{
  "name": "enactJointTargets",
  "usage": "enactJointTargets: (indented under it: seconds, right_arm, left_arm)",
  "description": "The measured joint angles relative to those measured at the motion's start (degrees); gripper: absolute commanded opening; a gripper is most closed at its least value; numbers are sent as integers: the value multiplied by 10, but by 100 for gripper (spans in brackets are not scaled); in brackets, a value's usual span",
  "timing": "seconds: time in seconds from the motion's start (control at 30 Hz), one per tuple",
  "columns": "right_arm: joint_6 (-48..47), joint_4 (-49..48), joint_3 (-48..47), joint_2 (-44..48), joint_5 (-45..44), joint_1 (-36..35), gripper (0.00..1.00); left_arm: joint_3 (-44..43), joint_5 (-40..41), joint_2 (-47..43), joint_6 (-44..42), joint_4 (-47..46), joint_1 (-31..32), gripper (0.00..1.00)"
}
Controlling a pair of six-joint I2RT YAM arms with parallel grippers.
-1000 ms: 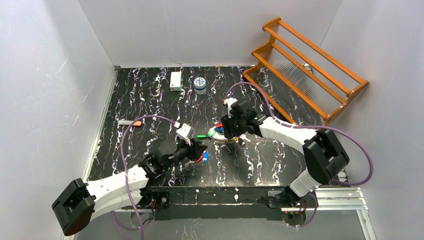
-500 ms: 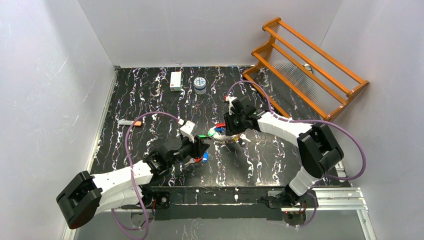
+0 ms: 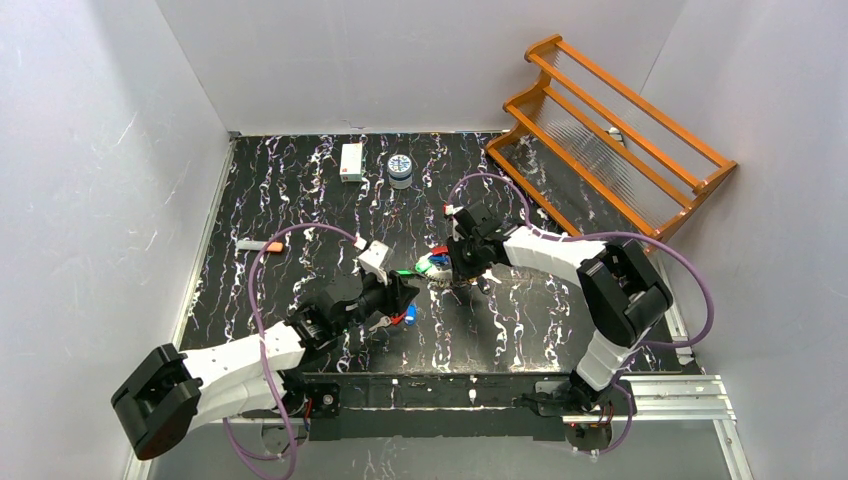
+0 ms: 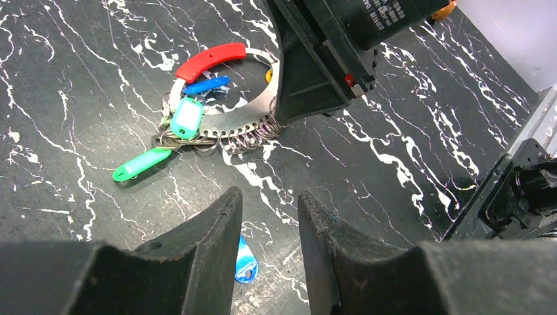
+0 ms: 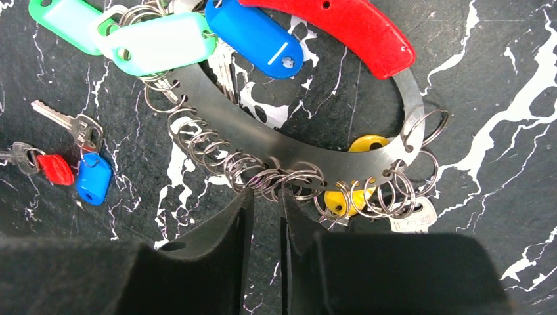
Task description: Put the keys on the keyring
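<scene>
The left gripper point(image 4: 269, 197) is hanging released and empty, low in the left wrist view. The keys point(image 5: 84, 131) are lying loose at mid-left, not yet threaded. The right gripper point(image 5: 266, 197) is standing nearly closed against the keyring point(image 5: 263, 141) at centre; whether it is grasping cannot be told.
</scene>
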State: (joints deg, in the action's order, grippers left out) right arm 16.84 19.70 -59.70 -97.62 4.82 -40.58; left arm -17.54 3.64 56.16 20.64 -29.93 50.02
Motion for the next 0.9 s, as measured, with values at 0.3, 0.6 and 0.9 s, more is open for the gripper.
enactJointTargets:
  seconds: [0.3,0.6,0.9]
  right_arm:
    - [-1,-1,0,-7,-17,-4,29]
    - [-5,-2,3,17,-46,-4,27]
    - [-7,-3,3,11,-50,-4,19]
  left_arm:
    - [0,0,-11,0,0,0,36]
    - [0,0,-12,0,0,0,36]
    - [0,0,-12,0,0,0,36]
